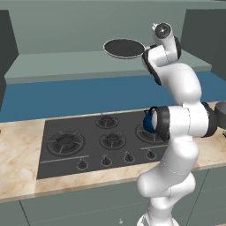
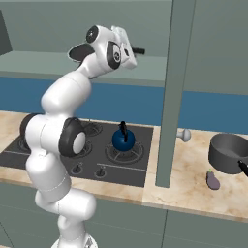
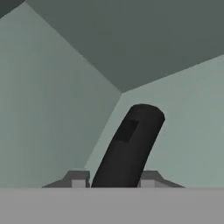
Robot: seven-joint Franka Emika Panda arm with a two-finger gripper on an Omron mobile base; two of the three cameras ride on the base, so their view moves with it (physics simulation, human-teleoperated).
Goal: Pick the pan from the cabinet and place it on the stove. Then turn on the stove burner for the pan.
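Note:
The pan (image 1: 123, 47), round and black with a pale rim, is up inside the open cabinet (image 1: 53, 66), just over its shelf; whether it rests on the shelf I cannot tell. Its black handle (image 3: 129, 146) runs between my two fingertips in the hand view, where my gripper (image 3: 113, 180) is shut on it. From the right base view the gripper (image 2: 130, 48) reaches into the cabinet, with the handle's end (image 2: 139, 50) poking out past it and the pan (image 2: 77, 52) partly behind the wrist. Below lies the stove (image 1: 88, 152) with its large left stove burner (image 1: 66, 142) bare.
A blue kettle (image 1: 149, 121) sits on the stove's right burner. An open cabinet door (image 2: 177, 92) hangs edge-on right of the arm. On the counter to the right are a dark-grey pot (image 2: 227, 152) and an eggplant (image 2: 212, 180).

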